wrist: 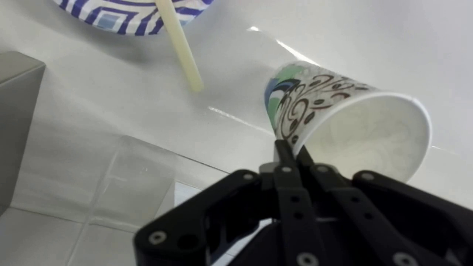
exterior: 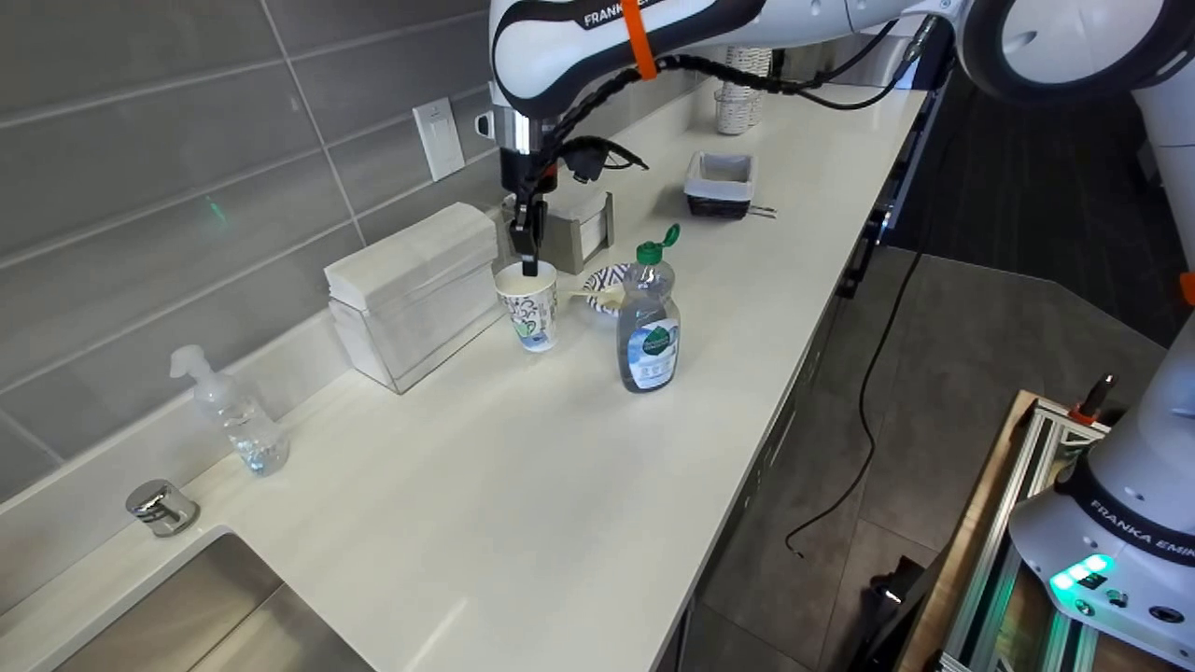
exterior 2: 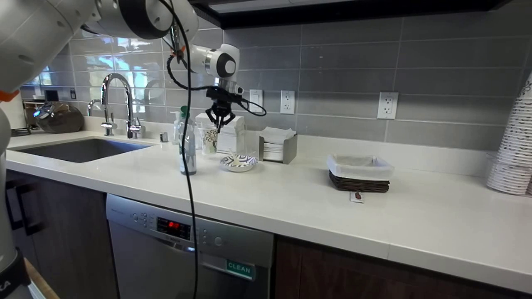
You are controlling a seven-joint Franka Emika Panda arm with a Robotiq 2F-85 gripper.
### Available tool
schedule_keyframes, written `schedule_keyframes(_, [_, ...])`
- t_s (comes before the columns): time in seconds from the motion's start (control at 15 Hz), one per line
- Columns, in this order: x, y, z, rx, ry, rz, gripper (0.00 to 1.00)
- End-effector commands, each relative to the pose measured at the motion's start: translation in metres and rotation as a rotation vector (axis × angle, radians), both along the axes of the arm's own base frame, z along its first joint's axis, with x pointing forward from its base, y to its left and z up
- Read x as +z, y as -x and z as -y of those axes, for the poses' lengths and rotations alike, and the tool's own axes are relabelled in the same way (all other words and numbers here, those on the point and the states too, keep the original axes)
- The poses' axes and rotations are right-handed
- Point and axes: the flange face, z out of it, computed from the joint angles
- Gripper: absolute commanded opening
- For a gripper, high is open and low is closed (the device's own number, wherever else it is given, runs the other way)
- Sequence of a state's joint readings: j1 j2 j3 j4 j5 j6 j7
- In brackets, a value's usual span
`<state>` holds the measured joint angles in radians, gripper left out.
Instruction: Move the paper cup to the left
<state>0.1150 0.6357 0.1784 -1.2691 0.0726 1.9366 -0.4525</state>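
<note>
Paper cup, patterned, is pinched at its rim by the hand; it should be moved gently, kept level, clear of the dish-soap bottle.

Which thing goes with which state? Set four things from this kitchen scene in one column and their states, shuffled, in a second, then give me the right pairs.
Things:
1. paper cup
2. squeeze bottle
3. patterned bowl
4. dark woven basket

States:
A. green cap flipped open
B. white liner draped over its edge
C. wall pinched between the fingers
D. pale stick jutting past its rim

Right pairs: 1-C, 2-A, 3-D, 4-B
</note>
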Motion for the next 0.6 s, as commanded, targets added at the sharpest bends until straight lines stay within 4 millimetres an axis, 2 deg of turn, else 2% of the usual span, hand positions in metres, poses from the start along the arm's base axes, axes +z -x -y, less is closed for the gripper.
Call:
schedule_keyframes(0.0, [-0.017,0.012,0.001,-0.033,-0.010,0.021,0.01])
schedule_keyframes(0.13, [-0.028,0.014,0.000,-0.037,-0.009,0.026,0.01])
schedule_keyframes(0.2, [-0.031,0.016,-0.001,-0.030,-0.013,0.029,0.29])
schedule_keyframes(0.33, [-0.024,0.021,-0.002,-0.013,-0.019,0.047,0.36])
schedule_keyframes(0.53, [0.004,0.034,-0.007,0.015,-0.030,0.054,0.58])
